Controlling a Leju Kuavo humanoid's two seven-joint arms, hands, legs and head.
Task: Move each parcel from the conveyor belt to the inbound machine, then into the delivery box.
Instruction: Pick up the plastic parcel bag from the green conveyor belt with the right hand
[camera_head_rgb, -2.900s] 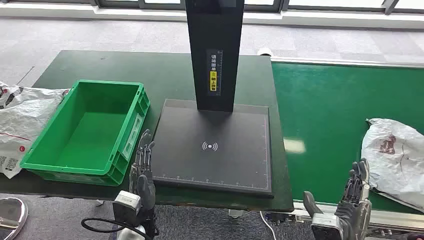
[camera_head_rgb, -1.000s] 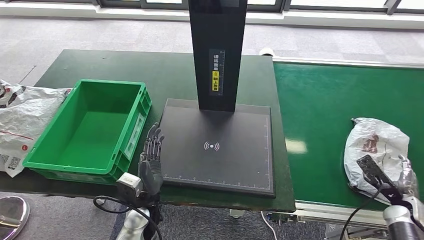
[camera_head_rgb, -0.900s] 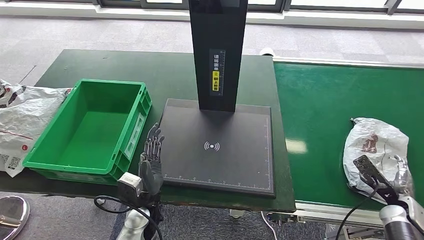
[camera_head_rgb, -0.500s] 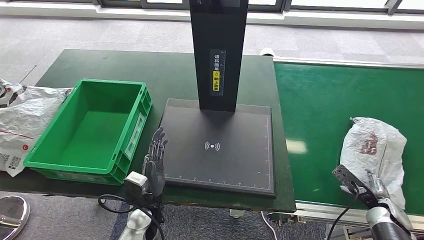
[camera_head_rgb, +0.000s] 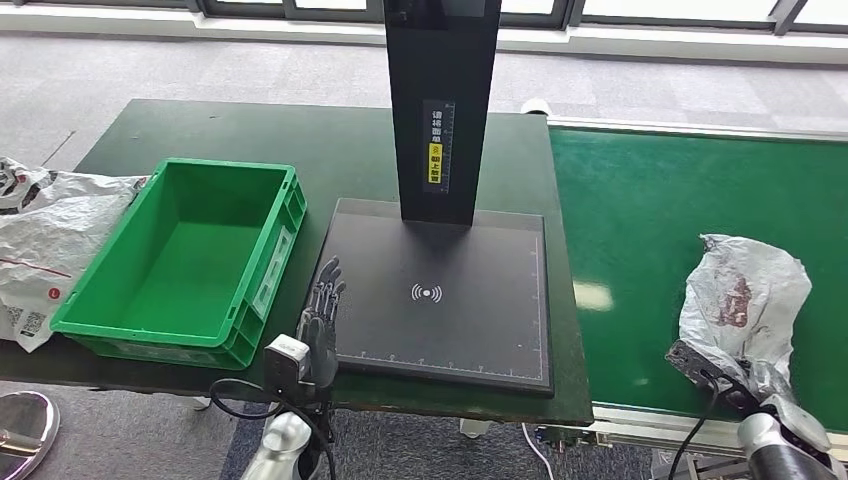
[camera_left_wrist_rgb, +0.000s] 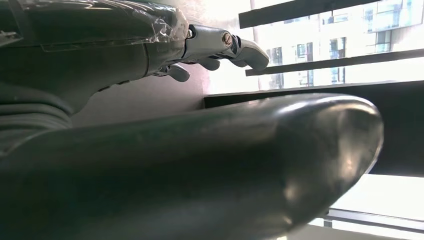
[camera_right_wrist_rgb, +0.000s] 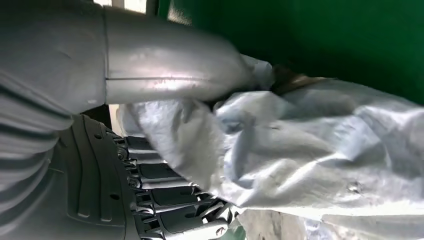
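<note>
A crumpled white parcel (camera_head_rgb: 745, 295) lies on the green conveyor belt (camera_head_rgb: 650, 190) at the right. My right hand (camera_head_rgb: 745, 385) grips its near end. In the right wrist view the thick thumb (camera_right_wrist_rgb: 170, 70) presses on top of the parcel (camera_right_wrist_rgb: 310, 150) and the dark fingers (camera_right_wrist_rgb: 165, 200) curl beneath it. The black inbound machine has a flat scan plate (camera_head_rgb: 480, 320) and a tall column (camera_head_rgb: 445, 100). My left hand (camera_head_rgb: 320, 315) stands upright at the plate's near left corner, fingers straight and apart, holding nothing. The green delivery box (camera_head_rgb: 270, 265) beside it has nothing in it.
More white parcels (camera_head_rgb: 40, 240) lie on the dark green table (camera_head_rgb: 250, 140) left of the box. The belt's metal rim (camera_head_rgb: 640, 415) runs along its near edge. A cable (camera_head_rgb: 230, 395) loops below my left wrist.
My right hand came down from beside the belt's edge, reached the parcel's near end and closed on it; the parcel shifted a little to the left. My left hand drifted slightly right.
</note>
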